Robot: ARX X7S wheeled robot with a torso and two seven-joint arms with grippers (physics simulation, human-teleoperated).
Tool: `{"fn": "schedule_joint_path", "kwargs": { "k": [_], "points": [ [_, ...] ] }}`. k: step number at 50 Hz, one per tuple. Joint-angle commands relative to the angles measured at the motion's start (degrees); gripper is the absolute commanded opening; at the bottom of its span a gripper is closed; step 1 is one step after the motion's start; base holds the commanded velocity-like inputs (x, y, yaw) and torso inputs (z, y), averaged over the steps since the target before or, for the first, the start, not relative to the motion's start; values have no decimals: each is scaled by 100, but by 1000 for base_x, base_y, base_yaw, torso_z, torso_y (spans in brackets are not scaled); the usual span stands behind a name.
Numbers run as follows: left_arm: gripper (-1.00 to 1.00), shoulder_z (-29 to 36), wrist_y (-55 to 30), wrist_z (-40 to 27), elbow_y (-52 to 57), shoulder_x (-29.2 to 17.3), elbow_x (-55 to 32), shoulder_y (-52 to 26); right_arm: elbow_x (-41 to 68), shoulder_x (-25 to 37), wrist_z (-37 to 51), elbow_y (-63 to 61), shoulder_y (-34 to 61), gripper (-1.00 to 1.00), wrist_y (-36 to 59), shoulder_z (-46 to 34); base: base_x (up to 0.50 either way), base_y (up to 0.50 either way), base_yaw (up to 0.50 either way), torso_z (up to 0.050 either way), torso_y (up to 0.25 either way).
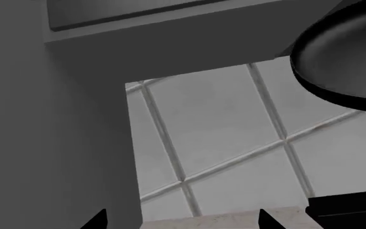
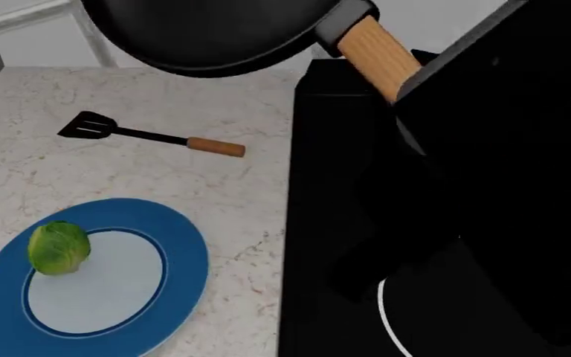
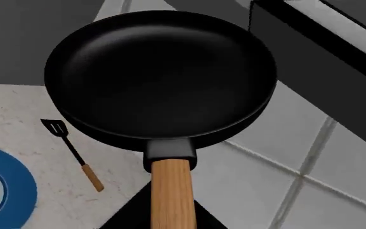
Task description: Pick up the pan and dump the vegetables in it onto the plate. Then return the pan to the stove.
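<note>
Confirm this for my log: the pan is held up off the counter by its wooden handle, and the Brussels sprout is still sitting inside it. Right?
Not quite. The pan is held up by its wooden handle, but it is empty, as the right wrist view shows. The Brussels sprout lies on the blue-rimmed plate, at its left side, in the head view.

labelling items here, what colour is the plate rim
Broad blue rim on the plate, around a pale grey-white centre; clearest in the head view.

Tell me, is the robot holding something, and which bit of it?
Yes, the right arm holds the pan up by its wooden handle. The pan is empty. The left arm's jaws are open and hold nothing.
</note>
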Motion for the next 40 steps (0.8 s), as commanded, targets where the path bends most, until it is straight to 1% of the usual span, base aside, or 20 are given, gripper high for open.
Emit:
{"fn": "schedule_joint_path", "kwargs": {
  "k": [1,4,11,20,25,34,40],
  "points": [
    [100,324,-190,-131,50,-106,3,-354,-68,788,791,-136,-837,-100,-753,1098,-128,-500,0,10,0],
    [100,349,-229,-162,51,-132,-33,-427,-73,825,742,-107,-845,-100,-750,1107,-141,-500,0,0,4],
    [100,349,-195,-168,106,-143,11,-330,-107,839,714,-149,-827,-100,-654,1083,-142,-500,0,0,1],
    [100,317,-28,-77,65,-94,111,-135,-66,607,698,-81,-545,-100,-277,981,-137,-500,0,1,2],
    [100,307,25,-52,46,-82,130,-76,-28,593,691,-84,-513,-100,-210,963,-104,-500,0,0,2],
    [100,339,23,-88,67,-98,111,-97,-11,629,652,-102,-463,-100,-155,982,-33,-500,0,1,2],
    [100,276,72,-66,46,-107,83,-44,-13,507,649,-29,-355,-100,-52,954,-22,-500,0,2,2]
  ]
}}
